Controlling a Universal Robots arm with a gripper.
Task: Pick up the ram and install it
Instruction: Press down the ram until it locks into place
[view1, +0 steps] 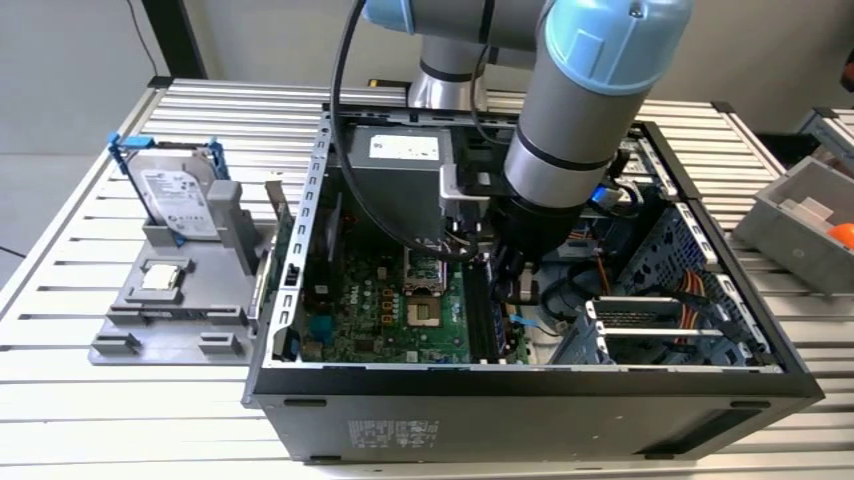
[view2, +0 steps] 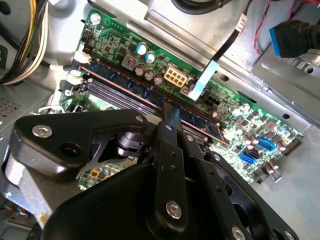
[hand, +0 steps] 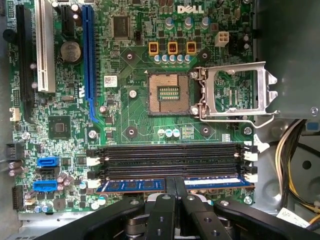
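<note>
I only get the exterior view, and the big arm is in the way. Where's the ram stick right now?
Observer: In the first wrist view, the ram stands in the motherboard slot nearest the gripper.
Operator: Is the gripper squeezing it?
Observer: The gripper is shut, with its fingers together. Their tips are at the middle of the ram's top edge rather than around it.
Operator: Are the other slots full too?
Observer: No, the other black slots beside the ram are empty.
</note>
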